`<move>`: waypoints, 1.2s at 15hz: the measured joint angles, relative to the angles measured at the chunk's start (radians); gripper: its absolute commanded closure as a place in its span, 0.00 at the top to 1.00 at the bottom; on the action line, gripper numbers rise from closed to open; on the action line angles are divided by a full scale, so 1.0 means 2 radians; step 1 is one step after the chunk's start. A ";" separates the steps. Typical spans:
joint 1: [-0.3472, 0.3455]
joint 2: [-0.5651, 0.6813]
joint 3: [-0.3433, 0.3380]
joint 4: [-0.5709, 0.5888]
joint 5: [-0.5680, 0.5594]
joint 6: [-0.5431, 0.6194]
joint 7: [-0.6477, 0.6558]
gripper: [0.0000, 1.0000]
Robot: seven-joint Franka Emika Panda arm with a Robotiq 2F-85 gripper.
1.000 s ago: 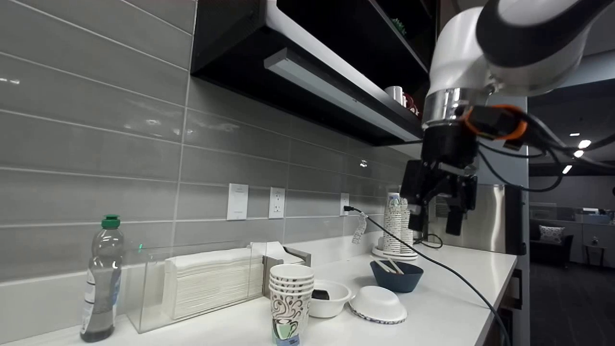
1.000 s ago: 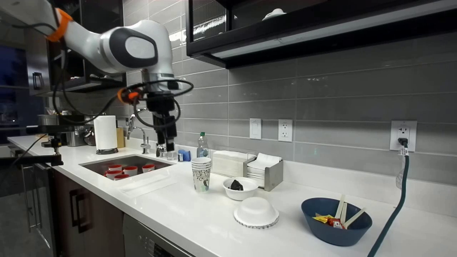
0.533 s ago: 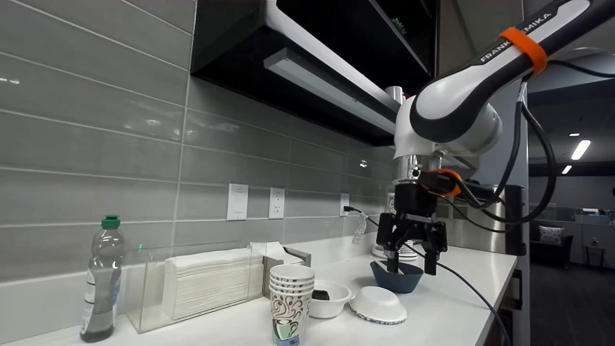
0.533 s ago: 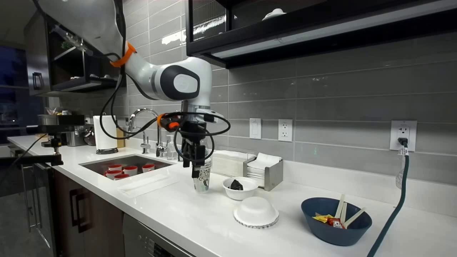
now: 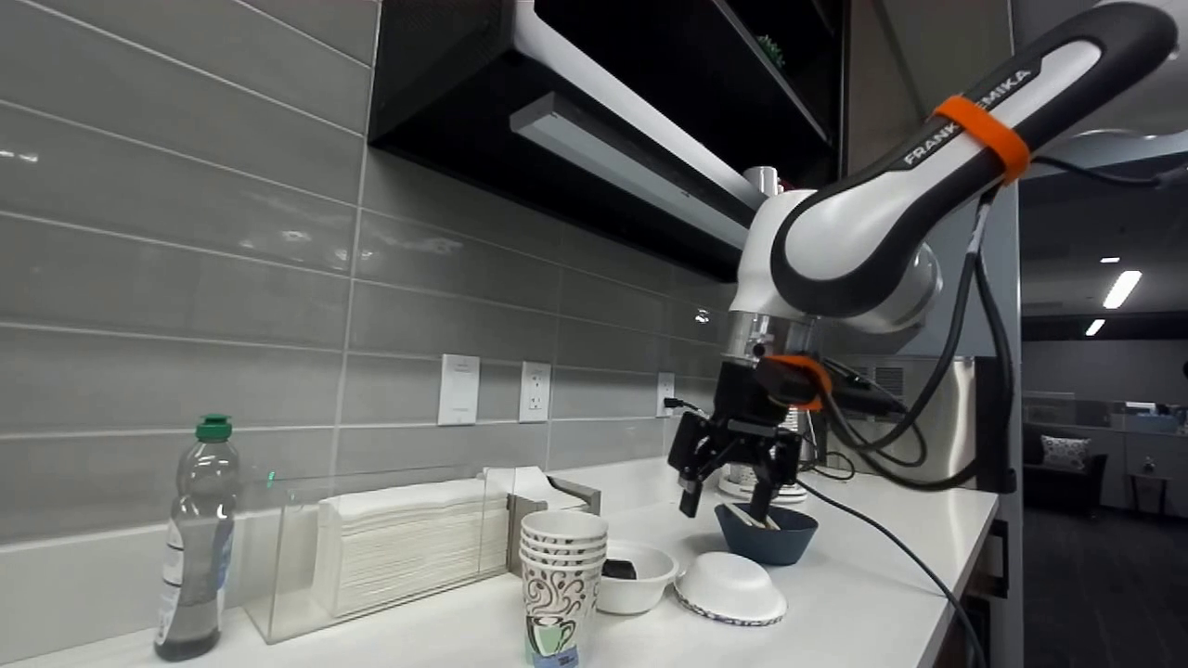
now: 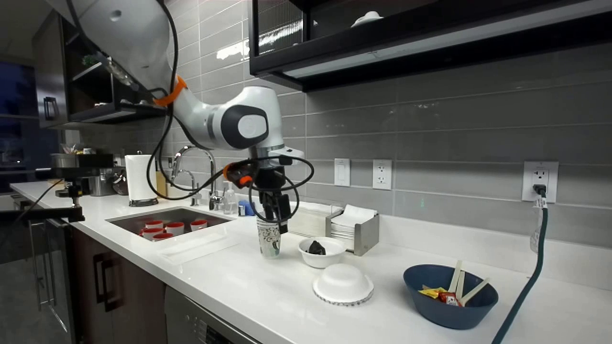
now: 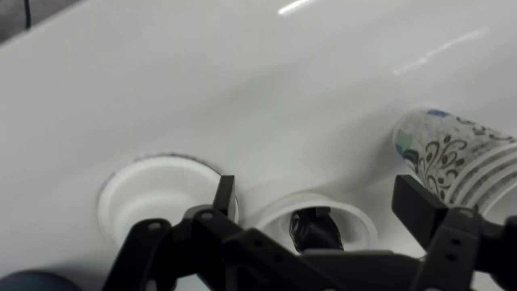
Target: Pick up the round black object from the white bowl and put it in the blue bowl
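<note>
My gripper [image 7: 317,198] hangs, fingers wide apart, with the round black object [image 7: 314,232] below, seen through the gap.

At upper right in an exterior view, the white-and-black arm [image 5: 840,237] wears an orange strap [image 5: 986,135] across its lettering [image 5: 931,144]. Cables [image 5: 956,317] and gripper [image 5: 725,503] are black.

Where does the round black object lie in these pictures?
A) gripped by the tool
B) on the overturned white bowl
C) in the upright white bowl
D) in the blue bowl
C: both exterior views show the round black object inside the upright white bowl; the tool is open, holding nothing.
</note>
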 measured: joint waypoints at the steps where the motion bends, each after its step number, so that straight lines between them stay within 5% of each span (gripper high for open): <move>1: 0.001 0.021 0.003 0.005 -0.027 0.041 0.007 1.00; 3: 0.006 0.071 0.003 0.028 -0.084 0.094 0.024 1.00; 7: 0.032 0.168 -0.019 0.117 -0.142 0.110 0.013 1.00; 12: 0.050 0.249 -0.043 0.222 -0.142 0.102 -0.068 1.00; 18: 0.048 0.291 -0.044 0.260 -0.099 0.070 -0.135 0.90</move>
